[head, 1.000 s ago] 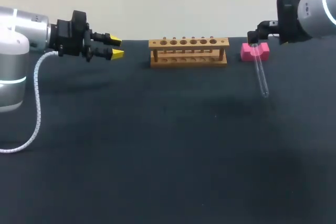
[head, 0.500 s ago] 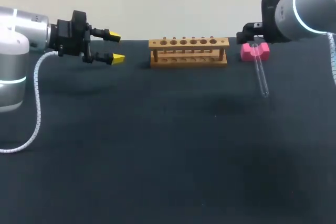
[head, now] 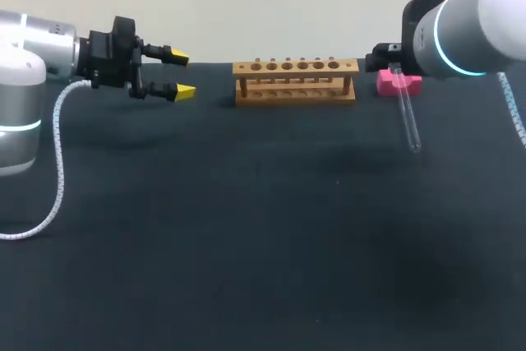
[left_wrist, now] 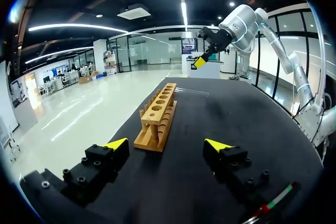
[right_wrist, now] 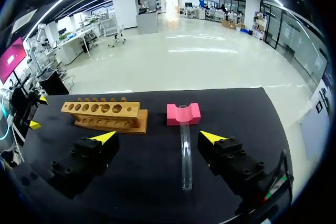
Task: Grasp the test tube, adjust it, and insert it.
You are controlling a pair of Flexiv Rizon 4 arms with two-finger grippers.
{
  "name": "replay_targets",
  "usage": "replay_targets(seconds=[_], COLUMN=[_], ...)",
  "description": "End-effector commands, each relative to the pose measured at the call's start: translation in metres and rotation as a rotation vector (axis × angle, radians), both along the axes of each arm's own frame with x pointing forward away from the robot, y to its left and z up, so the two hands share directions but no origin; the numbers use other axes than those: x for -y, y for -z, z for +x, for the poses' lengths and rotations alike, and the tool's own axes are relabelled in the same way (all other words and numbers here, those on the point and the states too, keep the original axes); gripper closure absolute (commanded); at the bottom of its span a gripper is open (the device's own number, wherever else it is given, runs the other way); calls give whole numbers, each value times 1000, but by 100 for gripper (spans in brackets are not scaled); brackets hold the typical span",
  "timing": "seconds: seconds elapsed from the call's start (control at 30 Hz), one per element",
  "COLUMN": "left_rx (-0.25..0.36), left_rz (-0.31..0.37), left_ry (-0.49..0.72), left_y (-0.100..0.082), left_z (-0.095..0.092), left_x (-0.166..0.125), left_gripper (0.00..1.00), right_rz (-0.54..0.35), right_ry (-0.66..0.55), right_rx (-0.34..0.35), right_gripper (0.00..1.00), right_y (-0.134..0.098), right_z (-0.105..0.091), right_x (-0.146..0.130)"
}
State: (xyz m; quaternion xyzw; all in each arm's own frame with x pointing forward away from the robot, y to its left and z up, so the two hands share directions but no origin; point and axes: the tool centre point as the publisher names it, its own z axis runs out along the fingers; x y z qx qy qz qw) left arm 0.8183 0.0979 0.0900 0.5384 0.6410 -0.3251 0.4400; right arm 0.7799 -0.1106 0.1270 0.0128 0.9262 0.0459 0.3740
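Note:
A clear glass test tube [head: 408,121] lies with its mouth end on a pink block [head: 408,82] at the back right, its closed end on the black table nearer me. The wooden rack [head: 296,80] with a row of holes stands at the back middle. My right arm [head: 460,34] comes in above the pink block; in the right wrist view its gripper [right_wrist: 158,137] is open above the table, with the tube [right_wrist: 185,150] lying between and below the fingers, untouched. My left gripper [head: 177,74] hovers open left of the rack [left_wrist: 157,116], holding nothing.
The black table [head: 246,244] stretches wide in front of the rack. My left arm's white coiled cable [head: 59,170] hangs down at the left side. In the left wrist view my right gripper's yellow tip [left_wrist: 200,62] shows beyond the rack.
My left gripper's fingers have spread wider. My right arm has swung leftward over the pink block. The tube and the rack have not moved.

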Motion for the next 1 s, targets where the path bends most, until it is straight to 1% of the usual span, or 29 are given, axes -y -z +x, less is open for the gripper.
replay_targets(seconds=[0.03, 0.63, 0.67, 0.7, 0.73, 0.83, 1.0], left_rx=[4, 4, 4, 4, 4, 4, 4], left_rz=[-1, -1, -1, -1, -1, -1, -1], left_ry=[-3, -3, -3, -3, -3, -3, -3], left_y=[1, 1, 1, 1, 1, 1, 1], left_z=[-1, -1, -1, -1, -1, -1, -1], left_x=[0, 0, 0, 0, 0, 0, 0], left_gripper=[0, 0, 0, 0, 0, 0, 0], right_rz=[25, 25, 52, 43, 20, 14, 14], right_ry=[18, 18, 38, 52, 51, 70, 79], right_rx=[259, 259, 269, 254, 257, 251, 276], right_gripper=[0, 0, 0, 0, 0, 0, 0], right_y=[5, 5, 9, 13, 17, 28, 40], right_z=[1, 1, 0, 1, 1, 2, 5], right_x=[1, 1, 3, 5, 7, 13, 24])
